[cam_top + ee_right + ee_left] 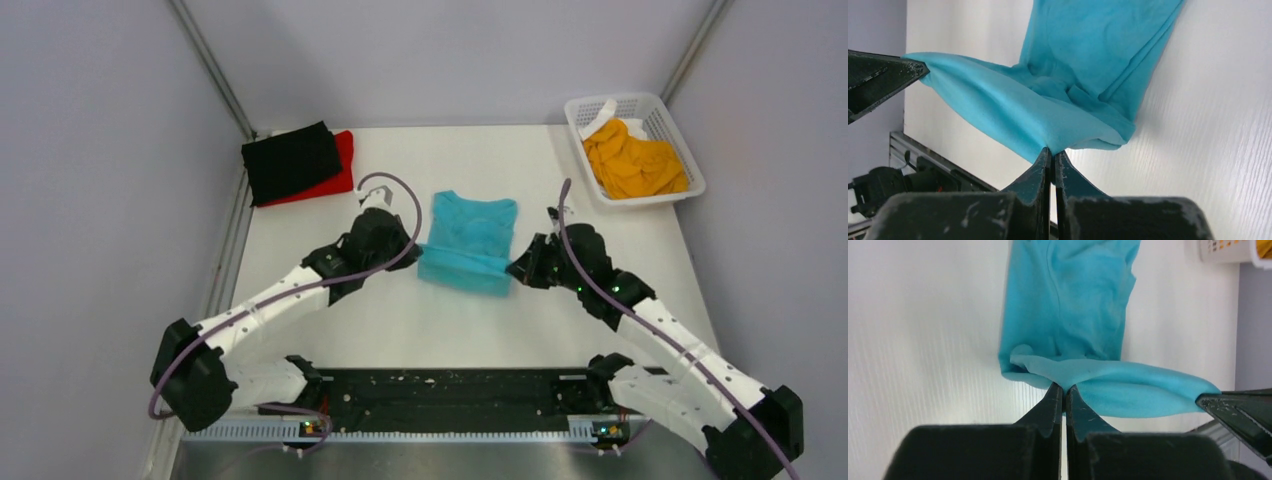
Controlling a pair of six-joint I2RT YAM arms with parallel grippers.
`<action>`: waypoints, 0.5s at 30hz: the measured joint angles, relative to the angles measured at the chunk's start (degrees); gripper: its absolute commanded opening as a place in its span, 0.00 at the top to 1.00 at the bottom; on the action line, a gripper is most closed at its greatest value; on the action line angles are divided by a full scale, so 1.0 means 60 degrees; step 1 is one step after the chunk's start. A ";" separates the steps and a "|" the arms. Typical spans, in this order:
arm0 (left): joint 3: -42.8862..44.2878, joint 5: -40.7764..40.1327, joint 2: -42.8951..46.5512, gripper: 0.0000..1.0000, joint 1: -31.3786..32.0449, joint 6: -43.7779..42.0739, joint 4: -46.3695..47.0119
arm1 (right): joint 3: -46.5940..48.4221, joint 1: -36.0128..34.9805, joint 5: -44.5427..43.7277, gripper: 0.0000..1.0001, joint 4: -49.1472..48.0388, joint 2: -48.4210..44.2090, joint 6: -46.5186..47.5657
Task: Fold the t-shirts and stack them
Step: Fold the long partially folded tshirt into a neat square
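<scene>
The turquoise-blue t-shirt point(470, 240) lies at the table's middle, its near hem lifted and folded toward its far end. My left gripper point(412, 248) is shut on the hem's left corner; in the left wrist view point(1064, 388) the cloth point(1073, 305) is pinched between its tips. My right gripper point(515, 266) is shut on the right corner, and the right wrist view point(1053, 152) shows the shirt point(1088, 55) stretched between both grippers. A folded black t-shirt point(290, 160) lies on a folded red one point(343, 165) at the far left. The orange-yellow t-shirt point(632, 160) is crumpled in the basket.
A white mesh basket point(655, 103) stands at the far right corner; its corner shows in the left wrist view point(1228, 252). Grey walls enclose the table on three sides. A black rail point(450, 395) runs along the near edge between the arm bases.
</scene>
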State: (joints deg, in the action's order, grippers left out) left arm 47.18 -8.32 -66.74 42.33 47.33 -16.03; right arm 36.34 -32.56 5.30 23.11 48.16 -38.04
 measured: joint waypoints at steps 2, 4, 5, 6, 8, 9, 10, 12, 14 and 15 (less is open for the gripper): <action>0.0481 0.0084 -0.0474 1.00 -0.0382 -0.0120 0.0098 | 0.0087 0.0634 0.0466 1.00 -0.0492 0.0335 0.0080; 0.0936 0.0127 -0.0914 1.00 -0.0656 -0.0233 0.0131 | 0.0182 0.1155 0.0991 1.00 -0.0940 0.0750 0.0153; 0.1151 0.0164 -0.1126 1.00 -0.0761 -0.0302 0.0142 | 0.0277 0.1366 0.1213 1.00 -0.1104 0.0984 0.0193; 0.1351 0.0197 -0.1322 1.00 -0.0860 -0.0368 0.0157 | 0.0408 0.1552 0.1421 1.00 -0.1239 0.1246 0.0259; 0.1723 0.0262 -0.1668 1.00 -0.1045 -0.0514 0.0182 | 0.0718 0.1829 0.1738 1.00 -0.1392 0.1694 0.0386; 0.1905 0.0284 -0.1829 1.00 -0.1126 -0.0612 0.0168 | 0.0940 0.1982 0.1934 1.00 -0.1468 0.1956 0.0466; 0.2102 0.0288 -0.1993 1.00 -0.1195 -0.0703 0.0153 | 0.1104 0.2087 0.2055 1.00 -0.1530 0.2138 0.0525; 0.2517 0.0273 -0.2291 1.00 -0.1297 -0.0871 0.0138 | 0.1410 0.2335 0.2310 1.00 -0.1734 0.2495 0.0627; 0.2918 0.0273 -0.2572 1.00 -0.1402 -0.1009 0.0142 | 0.1628 0.2561 0.2524 1.00 -0.1923 0.2794 0.0703; 0.3089 0.0277 -0.2703 1.00 -0.1453 -0.1078 0.0138 | 0.1727 0.2656 0.2623 1.00 -0.1985 0.2947 0.0747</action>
State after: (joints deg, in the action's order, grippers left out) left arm 65.71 -6.66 -82.96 33.61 40.86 -15.20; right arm 46.70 -16.62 21.04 11.20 65.84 -33.56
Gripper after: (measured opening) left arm 0.024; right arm 0.009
